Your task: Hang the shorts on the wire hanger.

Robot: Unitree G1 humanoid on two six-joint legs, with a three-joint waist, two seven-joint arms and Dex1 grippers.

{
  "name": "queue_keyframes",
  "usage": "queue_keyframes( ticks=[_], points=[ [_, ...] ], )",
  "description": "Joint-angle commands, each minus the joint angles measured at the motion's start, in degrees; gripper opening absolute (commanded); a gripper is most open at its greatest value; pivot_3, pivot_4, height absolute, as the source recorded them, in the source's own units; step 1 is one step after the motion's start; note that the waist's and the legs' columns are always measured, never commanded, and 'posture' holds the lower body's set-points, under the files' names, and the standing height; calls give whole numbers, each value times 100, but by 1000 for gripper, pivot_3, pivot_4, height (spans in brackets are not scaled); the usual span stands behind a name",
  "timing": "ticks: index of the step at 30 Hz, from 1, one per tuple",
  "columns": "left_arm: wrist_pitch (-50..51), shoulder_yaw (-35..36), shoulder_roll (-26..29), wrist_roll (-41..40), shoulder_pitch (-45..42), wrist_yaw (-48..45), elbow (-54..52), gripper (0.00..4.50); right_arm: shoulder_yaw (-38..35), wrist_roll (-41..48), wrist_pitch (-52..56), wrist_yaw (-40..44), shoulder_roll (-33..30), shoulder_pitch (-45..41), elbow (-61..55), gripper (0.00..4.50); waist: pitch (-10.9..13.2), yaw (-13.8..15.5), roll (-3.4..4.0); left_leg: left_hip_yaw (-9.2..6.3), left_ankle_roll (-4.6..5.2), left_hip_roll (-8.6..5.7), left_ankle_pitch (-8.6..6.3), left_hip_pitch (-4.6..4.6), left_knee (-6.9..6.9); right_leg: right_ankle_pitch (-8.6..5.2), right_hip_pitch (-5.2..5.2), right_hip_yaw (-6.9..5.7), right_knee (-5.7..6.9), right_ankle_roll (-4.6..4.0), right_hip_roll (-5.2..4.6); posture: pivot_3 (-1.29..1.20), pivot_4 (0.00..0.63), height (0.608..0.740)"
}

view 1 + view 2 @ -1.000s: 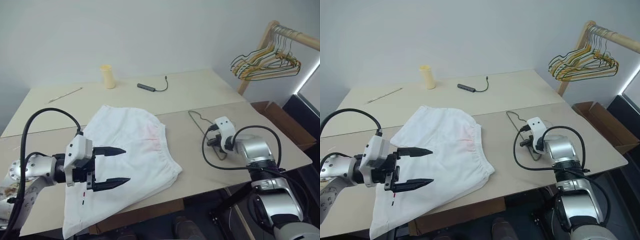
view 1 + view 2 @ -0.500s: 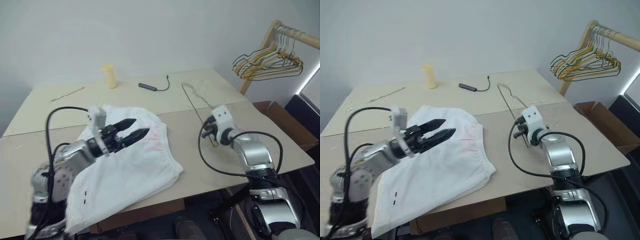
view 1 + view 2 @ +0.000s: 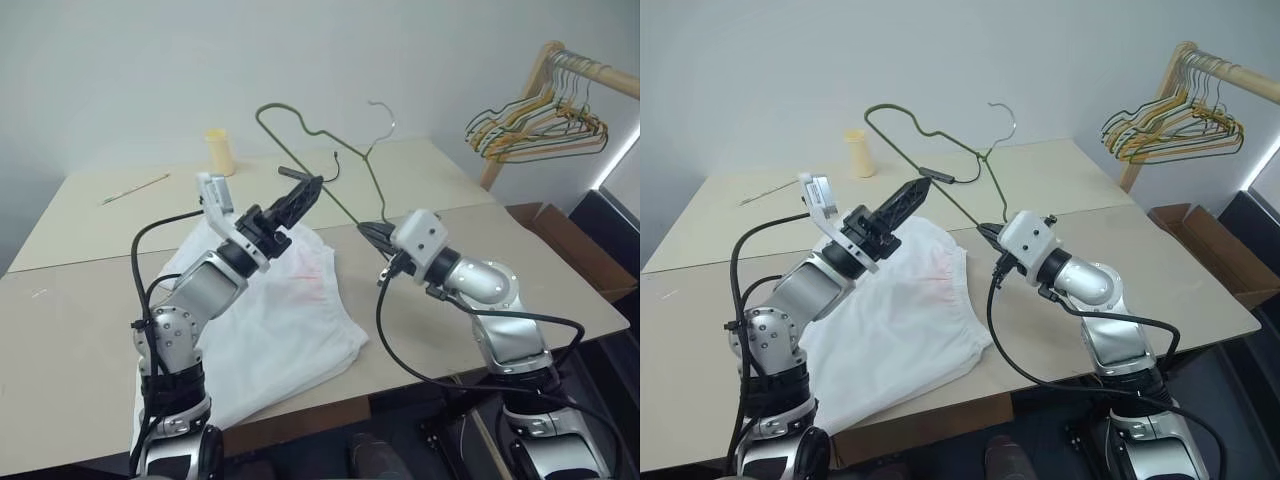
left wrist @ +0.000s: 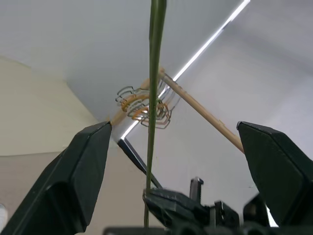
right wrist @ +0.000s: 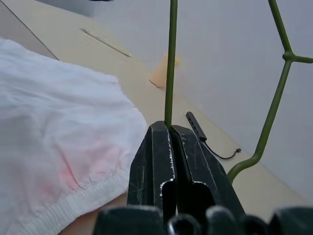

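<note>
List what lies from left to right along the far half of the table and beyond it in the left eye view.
Thin stick → yellow cup → dark cable gadget → bunch of coloured hangers on the wooden rail.

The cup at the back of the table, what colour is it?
Pale yellow; the cup shows best in the left eye view.

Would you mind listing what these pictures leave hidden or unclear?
- Shorts: the near-left part is hidden behind the left arm in the eye views.
- Hanger: its lower corner is covered by the right end effector, shut on the wire.
- Left wrist view: whether the open left end effector touches the wire is unclear.
</note>
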Motion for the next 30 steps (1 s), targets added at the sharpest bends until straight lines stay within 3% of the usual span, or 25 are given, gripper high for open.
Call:
queue_keyframes(
  ticks=[1, 5, 18, 23, 30],
  points=[
    [-264, -34, -96, 57, -232, 111, 46, 4466, -5, 27, -273, 62, -7, -57, -214, 39, 0, -3, 0, 0, 0, 0, 0, -1, -1, 1, 1, 0, -6, 0, 1, -141, 0, 740],
    [-523, -185, -177, 435, -212, 96, 34, 4466, 14, 19, -228, 65, -7, -54, -217, 39, 0, 1, 0, -1, 0, 0, 0, -6, -1, 10, 5, -1, -32, 6, 1, -143, 0, 740],
    [-845, -140, -280, 605, -51, 153, 51, 165, 73, -139, -206, -15, 3, -30, -206, 0, 0, 15, 0, 5, 1, 0, 0, -8, -1, 15, 6, 0, -38, 10, 1, -135, 0, 740],
    [-815, -264, -243, 921, 41, 192, 129, 17, 134, -286, -414, 22, -37, -15, -150, 0, 0, 20, 0, 8, 1, 0, 0, -9, -1, 15, 5, 0, -39, 10, 1, -139, 0, 740],
    [-1035, -445, -161, 1438, 137, -166, 123, 0, 170, -389, -584, 7, -62, -11, -90, 2134, 0, 15, 0, 16, 1, 0, 0, -8, -1, 15, 6, 0, -39, 10, 1, -141, 0, 740]
  ],
)
